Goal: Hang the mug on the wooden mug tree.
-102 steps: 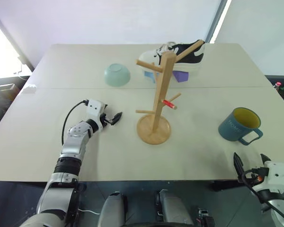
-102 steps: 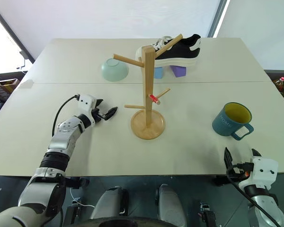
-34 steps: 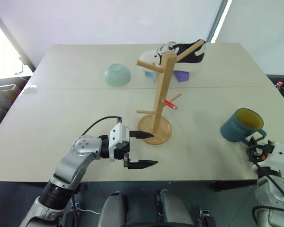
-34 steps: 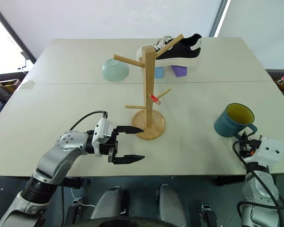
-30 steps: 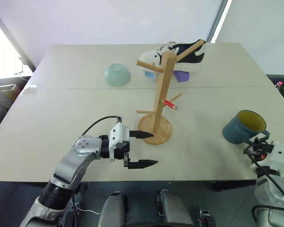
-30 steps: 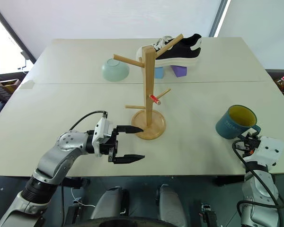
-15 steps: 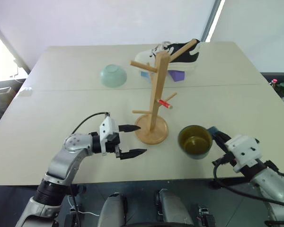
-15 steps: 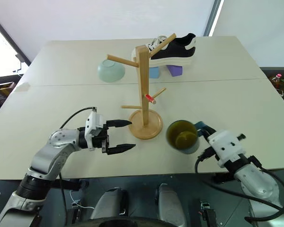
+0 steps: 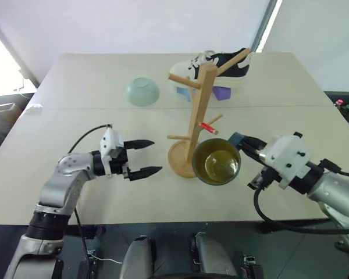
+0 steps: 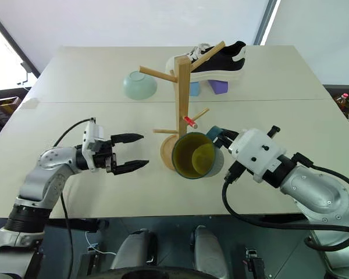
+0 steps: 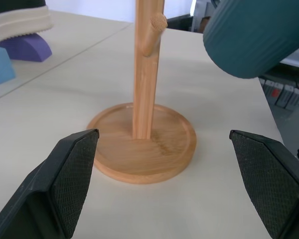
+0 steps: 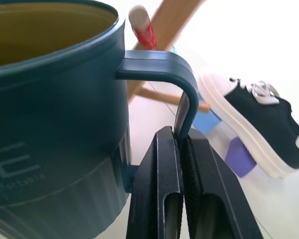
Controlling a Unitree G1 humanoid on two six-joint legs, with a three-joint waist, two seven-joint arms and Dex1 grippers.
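The dusty-blue mug hangs in the air just right of the wooden mug tree, tipped so its yellow-green inside faces me. My right gripper is shut on the mug's loop handle, and the red-tipped peg stands close behind the handle. In the head view the mug covers part of the tree's round base. My left gripper is open and empty, level above the table, left of the base and pointing at it. In the left wrist view the base lies between its fingers, with the mug beyond.
A mint-green bowl sits upside down at the back left of the table. A black-and-white shoe rests on blue and purple blocks behind the tree. The table's near edge is crossed by both arms.
My right gripper has lifted the mug off the table at the right, carried it left to the tree and tipped it toward me. The open left gripper has drawn back left from the base.
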